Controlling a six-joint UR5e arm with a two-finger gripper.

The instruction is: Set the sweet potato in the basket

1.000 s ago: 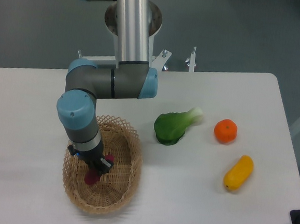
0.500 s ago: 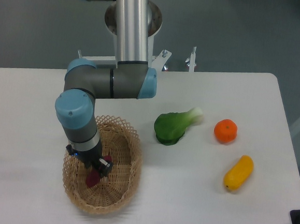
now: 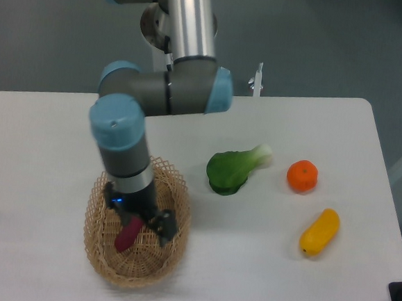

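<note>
My tool (image 3: 145,224) hangs over the basket (image 3: 171,249), which sits on the white table (image 3: 261,267) toward its near left; the sweet potato (image 3: 127,234) lies inside the basket, magenta, tilted with its lower end toward the basket's left wall and its upper end tucked under my wrist; one dark finger (image 3: 165,226) of the tool juts out to the right of the tuber, clear of it, so the fingers read as spread apart rather than pinching it, though my forearm hides the other side; whether the tool touches the sweet potato at its upper end I cannot tell; to the right of the basket, close beside it, a green leafy vegetable (image 3: 233,168) lies with its pale stem pointing up and right; beyond it sits a round orange fruit (image 3: 302,176), and nearer the front edge a yellow-orange oblong vegetable (image 3: 319,232) rests at a slant.
</note>
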